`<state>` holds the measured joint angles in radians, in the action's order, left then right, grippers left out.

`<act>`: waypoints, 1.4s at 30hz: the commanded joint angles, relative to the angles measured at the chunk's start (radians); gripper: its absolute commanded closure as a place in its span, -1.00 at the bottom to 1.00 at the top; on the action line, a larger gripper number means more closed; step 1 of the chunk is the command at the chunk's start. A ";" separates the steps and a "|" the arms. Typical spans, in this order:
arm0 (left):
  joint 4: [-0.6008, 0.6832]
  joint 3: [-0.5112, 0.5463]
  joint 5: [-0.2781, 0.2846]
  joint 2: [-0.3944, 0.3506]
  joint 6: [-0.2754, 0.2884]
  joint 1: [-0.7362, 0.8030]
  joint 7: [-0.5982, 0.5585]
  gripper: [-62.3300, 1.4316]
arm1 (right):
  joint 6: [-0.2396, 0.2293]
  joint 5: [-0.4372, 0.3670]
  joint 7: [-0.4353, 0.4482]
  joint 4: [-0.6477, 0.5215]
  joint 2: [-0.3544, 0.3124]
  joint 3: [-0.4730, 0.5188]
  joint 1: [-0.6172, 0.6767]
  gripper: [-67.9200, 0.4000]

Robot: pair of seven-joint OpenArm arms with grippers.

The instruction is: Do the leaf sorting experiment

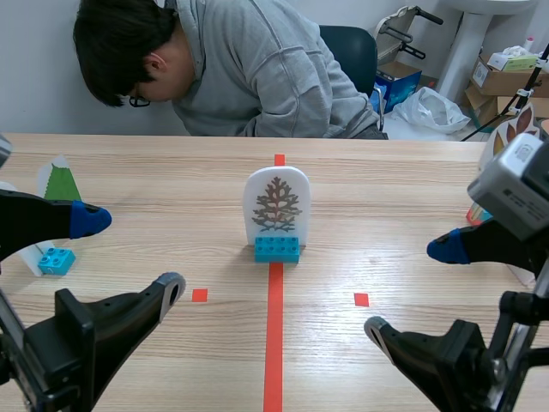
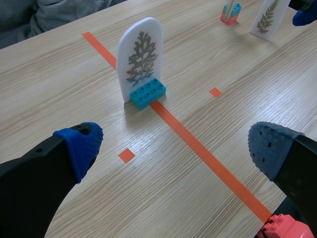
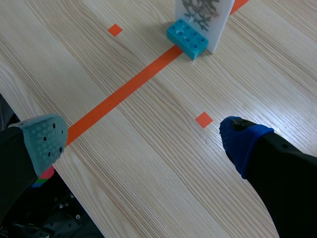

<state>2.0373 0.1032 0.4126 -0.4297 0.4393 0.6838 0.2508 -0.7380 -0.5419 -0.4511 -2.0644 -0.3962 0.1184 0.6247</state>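
A white arched leaf card (image 1: 277, 202), printed with a brown branching leaf, stands upright in a cyan toy brick (image 1: 277, 249) on the orange centre line of the wooden table (image 1: 386, 197). The left gripper (image 1: 129, 256) and right gripper (image 1: 413, 290) are raised on either side of that line, nearer the robot than the card. Both have their fingers spread wide and hold nothing. A green-printed card (image 1: 60, 182) stands near the table's left edge and a brown-leaf card (image 1: 515, 129) at its right. A person in a grey sweatshirt (image 1: 257, 69) leans over the far side.
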 commanded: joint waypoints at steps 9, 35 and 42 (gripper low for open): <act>0.006 0.002 0.010 0.003 0.001 -0.003 -0.014 -1.00 | -0.008 0.037 -0.101 0.144 -0.020 0.013 -0.282 -0.88; 0.006 0.002 0.009 0.080 -0.002 -0.003 -0.013 -1.00 | -0.008 0.322 0.158 0.947 -0.024 -0.512 -1.087 -0.81; 0.006 0.002 0.005 0.083 -0.002 -0.003 -0.013 -1.00 | -0.008 0.387 0.204 1.064 0.082 -0.597 -1.161 -0.81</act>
<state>2.0373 0.1032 0.4122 -0.3519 0.4389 0.6838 0.2508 -0.7376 -0.1524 -0.2596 -0.9974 -0.3191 -0.4873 -0.5133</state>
